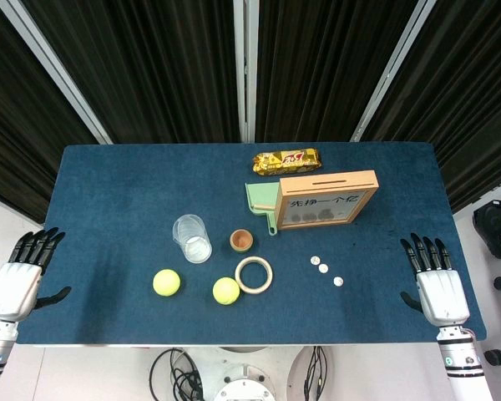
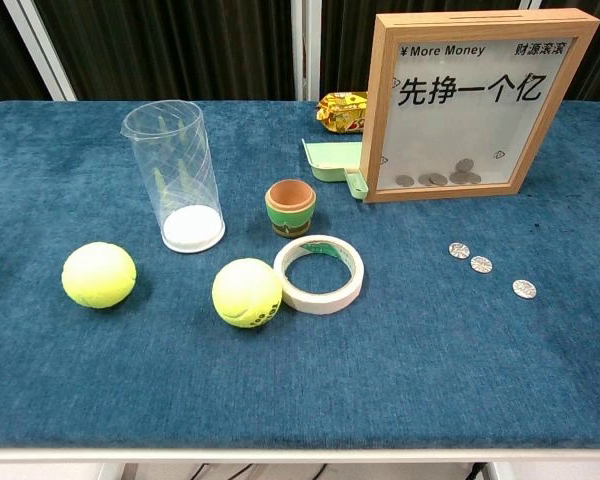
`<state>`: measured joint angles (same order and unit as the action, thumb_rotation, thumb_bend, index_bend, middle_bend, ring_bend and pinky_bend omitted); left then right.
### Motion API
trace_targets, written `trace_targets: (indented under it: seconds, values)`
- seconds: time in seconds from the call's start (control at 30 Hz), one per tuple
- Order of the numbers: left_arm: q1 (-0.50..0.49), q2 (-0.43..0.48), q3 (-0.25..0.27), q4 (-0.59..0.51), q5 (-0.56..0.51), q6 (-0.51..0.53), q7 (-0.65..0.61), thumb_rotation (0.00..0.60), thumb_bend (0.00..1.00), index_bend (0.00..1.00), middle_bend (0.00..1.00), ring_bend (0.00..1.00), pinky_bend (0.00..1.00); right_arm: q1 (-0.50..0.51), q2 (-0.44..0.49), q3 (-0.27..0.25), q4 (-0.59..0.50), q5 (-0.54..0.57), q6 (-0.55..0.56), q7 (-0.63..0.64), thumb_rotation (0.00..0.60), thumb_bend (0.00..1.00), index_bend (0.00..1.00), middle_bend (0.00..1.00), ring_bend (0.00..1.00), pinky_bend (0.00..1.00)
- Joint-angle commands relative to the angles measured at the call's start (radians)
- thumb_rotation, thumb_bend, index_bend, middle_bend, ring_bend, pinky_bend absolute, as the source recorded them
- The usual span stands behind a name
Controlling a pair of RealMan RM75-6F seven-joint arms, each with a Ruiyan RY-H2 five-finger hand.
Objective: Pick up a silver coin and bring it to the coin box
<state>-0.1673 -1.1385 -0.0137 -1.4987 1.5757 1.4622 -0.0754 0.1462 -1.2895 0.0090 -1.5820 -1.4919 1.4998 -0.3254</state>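
Thin, light, slippery silver coin at four o'clock on tabletop; pinch rim; right robot hand empty, spread.

Three silver coins on cloth, two tennis balls, one coin box, one tape roll

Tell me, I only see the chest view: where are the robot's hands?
Observer: Both hover above the table's near edge, holding nothing: left hand far left, right hand far right, fingers spread.
Operator: Which hand is closer to the silver coins?
Observer: The right hand; the silver coins lie on its side of the masking tape roll.
Operator: Does the coin box have a slot on top?
Observer: Yes, the head view shows a narrow slot along the top edge of the coin box.
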Motion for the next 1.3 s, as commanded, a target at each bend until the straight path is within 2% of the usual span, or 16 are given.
trace_targets:
  seconds: [0.03, 0.4, 0.67, 0.83, 1.0, 1.3]
  values:
    - [0.000, 0.002, -0.002, -0.002, -0.005, -0.003, 0.002, 0.600, 0.15, 0.05, 0.02, 0.00, 0.00, -0.017, 0.007, -0.001, 0.013, -0.012, 0.024, 0.006, 0.600, 0.04, 0.00, 0.00, 0.00, 0.00]
    - [-0.003, 0.000, -0.004, -0.010, -0.004, -0.005, 0.014, 0.600, 0.15, 0.05, 0.02, 0.00, 0.00, -0.033, 0.019, 0.002, 0.008, -0.021, 0.017, 0.025, 0.600, 0.04, 0.00, 0.00, 0.00, 0.00]
    - [-0.002, 0.001, 0.001, -0.013, -0.003, -0.010, 0.013, 0.600, 0.15, 0.05, 0.02, 0.00, 0.00, 0.037, 0.011, 0.021, -0.051, 0.000, -0.113, -0.047, 0.600, 0.04, 0.00, 0.00, 0.00, 0.00]
    - [-0.002, -0.002, 0.002, -0.006, 0.000, -0.010, 0.004, 0.600, 0.15, 0.05, 0.02, 0.00, 0.00, 0.101, -0.008, 0.048, -0.111, 0.065, -0.224, -0.155, 0.600, 0.04, 0.00, 0.00, 0.00, 0.00]
    - [-0.001, -0.004, 0.009, 0.005, 0.008, -0.009, -0.003, 0.600, 0.15, 0.05, 0.02, 0.00, 0.00, 0.170, -0.066, 0.083, -0.108, 0.181, -0.326, -0.300, 0.600, 0.05, 0.00, 0.00, 0.00, 0.00]
    - [0.004, -0.008, 0.010, 0.021, 0.014, 0.002, -0.032, 0.600, 0.15, 0.05, 0.02, 0.00, 0.00, 0.236, -0.145, 0.097, -0.071, 0.303, -0.395, -0.395, 0.600, 0.05, 0.00, 0.00, 0.00, 0.00]
